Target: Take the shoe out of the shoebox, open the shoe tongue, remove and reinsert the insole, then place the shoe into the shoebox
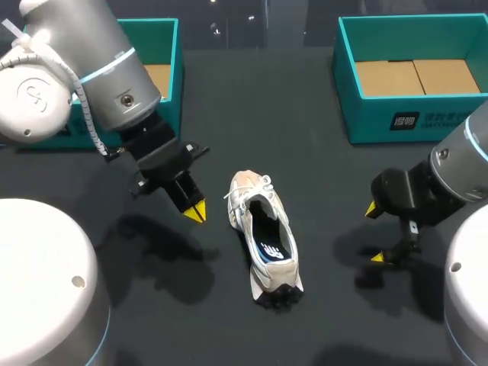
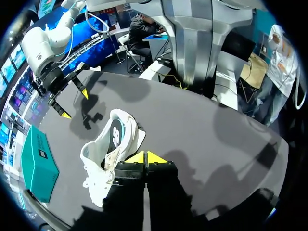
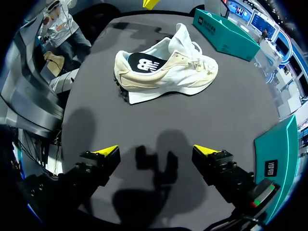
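Observation:
A white and beige sneaker (image 1: 264,238) lies on the dark table between my arms, toe away from me, its dark insole (image 1: 274,245) showing inside. Left of the shoe hangs my left gripper (image 1: 194,213), shut and empty, yellow tips together; in its wrist view the gripper (image 2: 145,157) sits just beside the shoe (image 2: 109,151). To the shoe's right my right gripper (image 1: 374,233) stands wide open, holding nothing. Its own view shows the gripper (image 3: 156,151) well back from the sneaker (image 3: 166,70), which lies side-on ahead of it.
One teal shoebox (image 1: 358,99) with a cardboard floor stands at the back right. A second teal box (image 1: 172,69) sits at the back left, partly hidden by my left arm. Dark tabletop surrounds the shoe.

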Controlling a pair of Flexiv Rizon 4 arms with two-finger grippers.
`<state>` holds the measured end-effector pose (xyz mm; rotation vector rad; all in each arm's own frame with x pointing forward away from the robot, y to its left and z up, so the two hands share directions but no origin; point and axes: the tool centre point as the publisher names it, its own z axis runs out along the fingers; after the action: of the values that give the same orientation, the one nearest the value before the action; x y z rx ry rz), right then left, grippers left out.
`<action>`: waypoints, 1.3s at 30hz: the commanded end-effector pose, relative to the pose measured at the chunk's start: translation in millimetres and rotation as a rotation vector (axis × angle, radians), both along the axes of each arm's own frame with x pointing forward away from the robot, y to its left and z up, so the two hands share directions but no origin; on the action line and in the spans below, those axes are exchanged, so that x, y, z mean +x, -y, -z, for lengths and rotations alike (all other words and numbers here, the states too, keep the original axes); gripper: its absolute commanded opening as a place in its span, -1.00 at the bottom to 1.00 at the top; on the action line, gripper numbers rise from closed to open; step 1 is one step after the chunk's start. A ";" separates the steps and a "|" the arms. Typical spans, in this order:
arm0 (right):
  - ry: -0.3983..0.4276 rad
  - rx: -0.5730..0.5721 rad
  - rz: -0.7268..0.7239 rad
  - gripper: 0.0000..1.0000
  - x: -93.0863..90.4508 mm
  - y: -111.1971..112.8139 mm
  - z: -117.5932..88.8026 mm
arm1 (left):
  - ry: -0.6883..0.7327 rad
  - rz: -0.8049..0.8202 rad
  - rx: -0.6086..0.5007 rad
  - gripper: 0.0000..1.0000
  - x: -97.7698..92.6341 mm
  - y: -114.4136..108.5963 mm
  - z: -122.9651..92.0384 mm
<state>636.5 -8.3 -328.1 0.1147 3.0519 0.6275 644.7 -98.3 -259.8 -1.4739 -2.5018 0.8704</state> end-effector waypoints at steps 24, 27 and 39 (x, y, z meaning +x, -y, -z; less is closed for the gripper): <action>-0.011 0.033 -0.006 1.00 -8.2 9.7 -10.9 | 0.016 0.165 0.031 -1.00 1.8 12.3 -13.2; -0.011 0.033 -0.006 1.00 -8.2 9.7 -10.9 | 0.016 0.165 0.031 -1.00 1.8 12.3 -13.2; -0.011 0.033 -0.006 1.00 -8.2 9.7 -10.9 | 0.016 0.165 0.031 -1.00 1.8 12.3 -13.2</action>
<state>630.8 -17.5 -317.9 0.1084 3.0574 0.6827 647.0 -111.7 -246.8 -1.6530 -2.3494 0.7931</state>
